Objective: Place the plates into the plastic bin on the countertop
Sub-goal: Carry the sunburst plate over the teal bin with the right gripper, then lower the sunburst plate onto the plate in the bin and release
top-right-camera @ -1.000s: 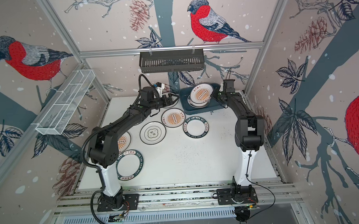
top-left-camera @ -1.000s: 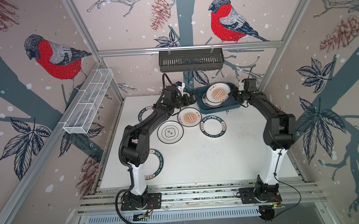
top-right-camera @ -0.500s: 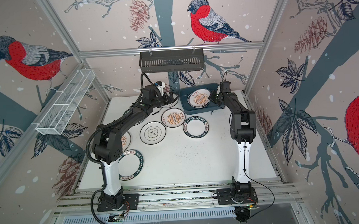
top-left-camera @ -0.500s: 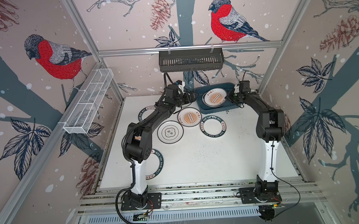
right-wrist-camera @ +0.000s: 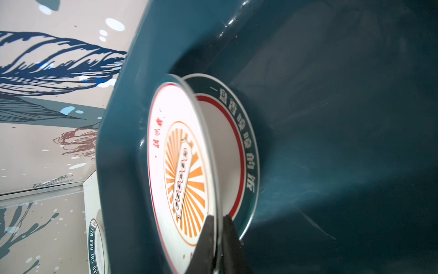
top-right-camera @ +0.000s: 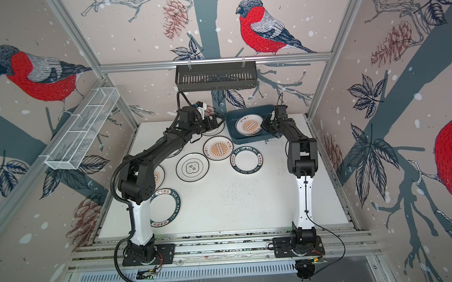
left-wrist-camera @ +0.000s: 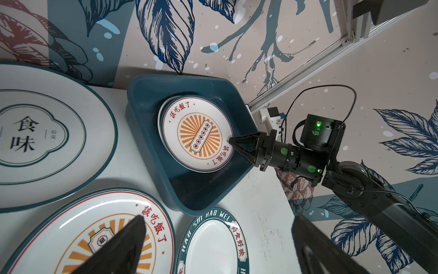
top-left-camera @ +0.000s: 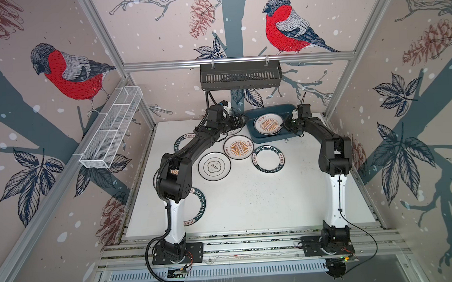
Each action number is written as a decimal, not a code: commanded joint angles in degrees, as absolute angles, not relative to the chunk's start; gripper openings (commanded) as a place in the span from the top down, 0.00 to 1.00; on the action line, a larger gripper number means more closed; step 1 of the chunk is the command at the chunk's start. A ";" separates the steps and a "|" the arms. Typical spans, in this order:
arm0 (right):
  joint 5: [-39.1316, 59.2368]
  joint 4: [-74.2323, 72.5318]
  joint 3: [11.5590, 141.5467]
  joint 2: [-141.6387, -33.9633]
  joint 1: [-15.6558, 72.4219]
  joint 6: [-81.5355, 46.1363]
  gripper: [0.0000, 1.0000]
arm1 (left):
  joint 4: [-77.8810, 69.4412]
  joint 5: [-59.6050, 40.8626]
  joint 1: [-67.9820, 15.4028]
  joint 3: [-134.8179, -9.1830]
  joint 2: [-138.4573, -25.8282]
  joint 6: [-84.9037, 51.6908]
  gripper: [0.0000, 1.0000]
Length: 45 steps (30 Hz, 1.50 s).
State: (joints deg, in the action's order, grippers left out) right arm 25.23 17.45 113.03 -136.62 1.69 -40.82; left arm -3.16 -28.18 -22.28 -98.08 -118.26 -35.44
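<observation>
My right gripper (left-wrist-camera: 231,141) pinches the sunburst plate (left-wrist-camera: 198,135) tilted over the lettered plate (right-wrist-camera: 248,142) in the bin (left-wrist-camera: 147,95); release could skid it askew; left gripper (left-wrist-camera: 218,219) gapes empty.

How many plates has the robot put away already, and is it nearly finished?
Not nearly. Done: one teal-rimmed plate lies in the plastic bin. In hand: the right claw pinches the rim of a sunburst plate, tilted on top of it. The left claw hangs open over the countertop. Left: about seven plates lie there, like a cloud plate.
</observation>
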 commanded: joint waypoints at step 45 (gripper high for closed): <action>0.37 10.83 102.08 -116.51 16.47 -30.97 0.05 | 1.08 -27.95 -21.53 -84.76 -105.55 -27.00 0.04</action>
State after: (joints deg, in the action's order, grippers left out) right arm 5.56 12.67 104.97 -119.13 15.64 -31.40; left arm 0.75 -26.98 -21.80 -85.82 -107.04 -28.99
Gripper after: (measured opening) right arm 0.939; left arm 0.963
